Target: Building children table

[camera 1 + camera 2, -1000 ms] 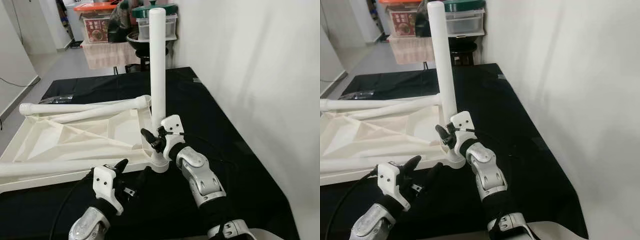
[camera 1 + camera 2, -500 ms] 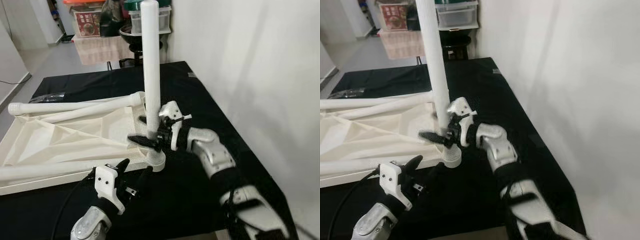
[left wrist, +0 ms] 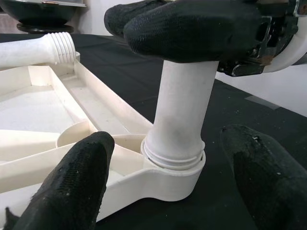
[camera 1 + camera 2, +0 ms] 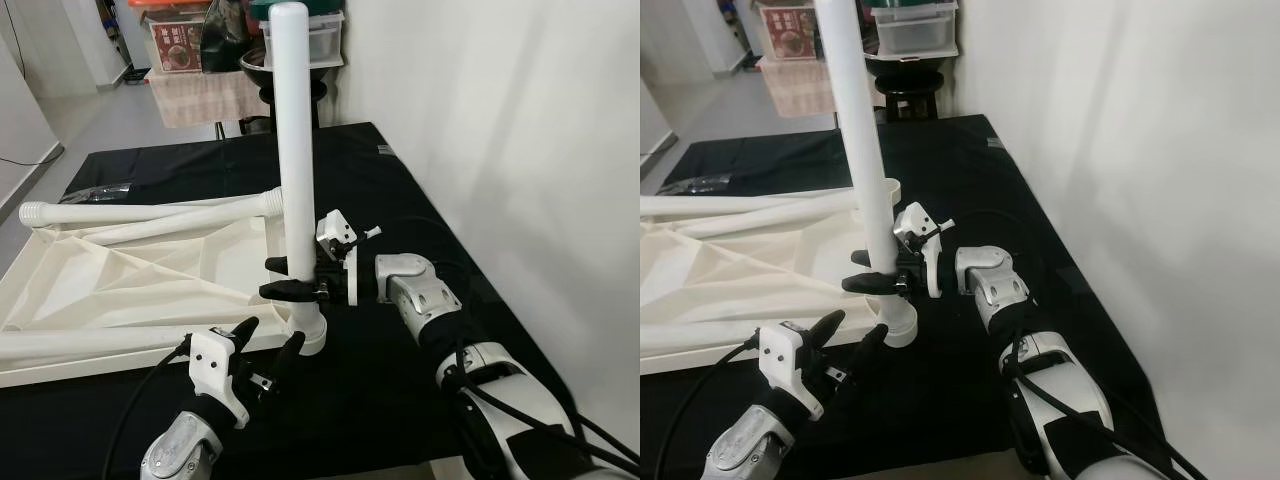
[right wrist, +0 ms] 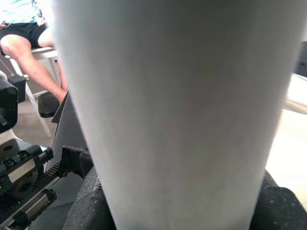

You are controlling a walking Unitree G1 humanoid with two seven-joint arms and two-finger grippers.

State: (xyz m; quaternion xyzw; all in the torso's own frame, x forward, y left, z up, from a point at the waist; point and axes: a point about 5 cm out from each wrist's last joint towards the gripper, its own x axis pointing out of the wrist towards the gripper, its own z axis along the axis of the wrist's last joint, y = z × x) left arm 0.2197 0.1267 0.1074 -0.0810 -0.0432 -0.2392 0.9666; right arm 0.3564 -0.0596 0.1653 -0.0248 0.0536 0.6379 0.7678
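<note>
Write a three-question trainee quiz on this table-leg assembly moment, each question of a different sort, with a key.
1. True or false: the right end effector grips the upright leg.
2. The left end effector is: A) open beside the corner socket; B) shut on a loose leg; C) resting on the wall.
3. Fill in: the tabletop lies upside down on a ____ cloth.

Key: 1 true; 2 A; 3 black.

A black-covered table (image 4: 400, 190) carries the upturned white tabletop (image 4: 120, 290) and loose white legs (image 4: 150, 215).
</note>
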